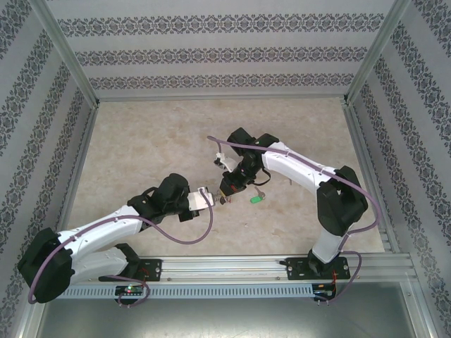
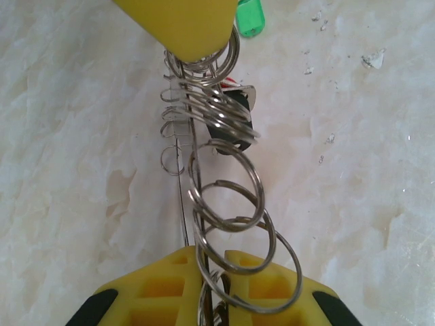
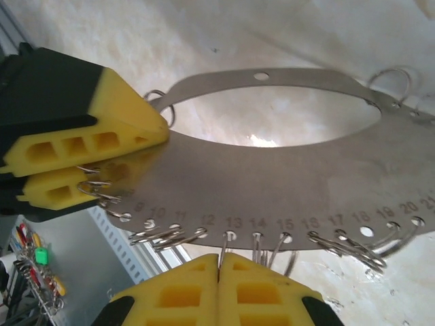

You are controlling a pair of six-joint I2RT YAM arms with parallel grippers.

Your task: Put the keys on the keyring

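Left wrist view: the keyring is seen edge-on, a thin grey metal line running up the middle of the frame. At its near end, the left gripper has its yellow fingers closed on the keyring's edge. Loose small split rings fan out to the right of the keyring, overlapping one another. At the keyring's far end, the yellow tip of the right gripper covers the topmost rings. Just right of that tip, beyond the keyring, a green key lies on the pale marbled table, apart from the keyring. A speck of red shows behind the upper rings, too hidden to identify.

Top external view: the left arm reaches in from the lower left and the right arm from the lower right. Their grippers meet at the keyring near the table's middle. The green key lies on the table just right of the keyring, untouched.

Right wrist view: the keyring appears as a flat metal hoop with numbered holes along its near edge, a split ring hanging from most of them. On the keyring's left side, the left gripper's fingers clamp the flat band. Below the keyring's near edge, the right gripper's fingers are pressed tight together, with the wire of one hanging ring running into the seam between them.
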